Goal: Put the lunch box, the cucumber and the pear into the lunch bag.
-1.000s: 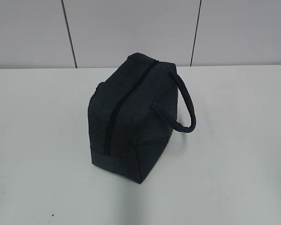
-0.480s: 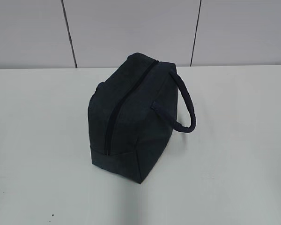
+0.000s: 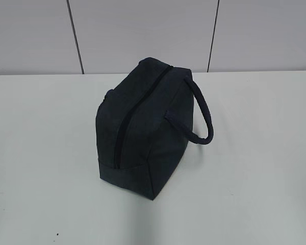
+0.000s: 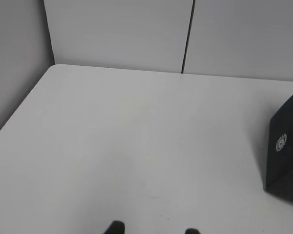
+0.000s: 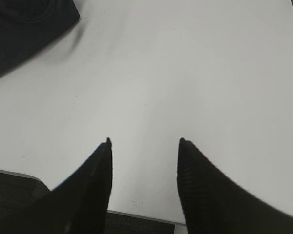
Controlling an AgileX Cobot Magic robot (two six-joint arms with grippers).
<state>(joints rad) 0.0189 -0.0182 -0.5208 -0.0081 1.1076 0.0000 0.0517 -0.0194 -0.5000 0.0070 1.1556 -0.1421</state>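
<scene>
The dark navy lunch bag (image 3: 143,127) stands on the white table (image 3: 255,153) in the exterior view, its zipper closed along the top and its padded loop handle (image 3: 201,115) hanging to the right. A corner of the bag shows in the left wrist view (image 4: 288,151) and in the right wrist view (image 5: 24,29). The lunch box, the cucumber and the pear are out of view. My left gripper (image 4: 152,229) is open and empty over bare table, only its tips showing. My right gripper (image 5: 144,144) is open and empty near the table's front edge. Neither gripper shows in the exterior view.
Grey wall panels (image 3: 143,30) rise behind the table. The table's left edge meets a side wall in the left wrist view (image 4: 19,73). The table's front edge (image 5: 136,214) runs under my right gripper.
</scene>
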